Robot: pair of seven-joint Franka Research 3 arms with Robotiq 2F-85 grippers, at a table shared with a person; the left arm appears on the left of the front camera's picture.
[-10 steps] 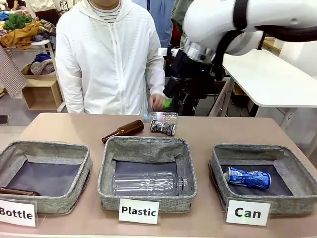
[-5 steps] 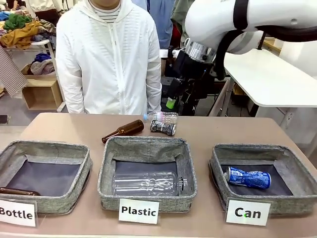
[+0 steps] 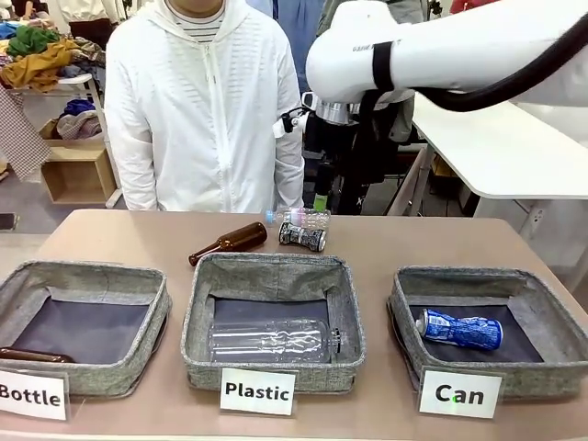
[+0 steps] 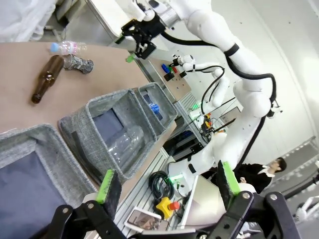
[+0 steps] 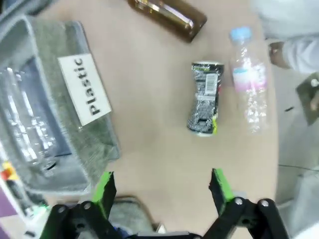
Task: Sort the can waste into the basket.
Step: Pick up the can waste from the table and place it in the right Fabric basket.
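**Can sort: one in, one out**

Right wrist: right gripper spread wide with nothing between the pads, looking down at the table. Black can crushed, lying flat ahead of the fingers and apart from them. Clear bottle just beside the can, brown bottle beyond. Plastic bin off to one side, fronted by its "Plastic" card.

Left wrist: left gripper also wide apart and empty. Farther off, right gripper hanging above the table's far end. Black can on the tabletop between clear bottle and brown bottle. Blue can lying inside the Can basket, the end bin of the row. Bottle bin nearest the fingers, Plastic bin in the middle.

Front: right gripper up over the far table edge, just beyond the black can; spread hard to read against the dark background. Black can on the table close to the clear bottle, well apart from the Can basket. Blue can on the basket's dark base, "Can" card in front. Person in a white jacket standing at the far side.
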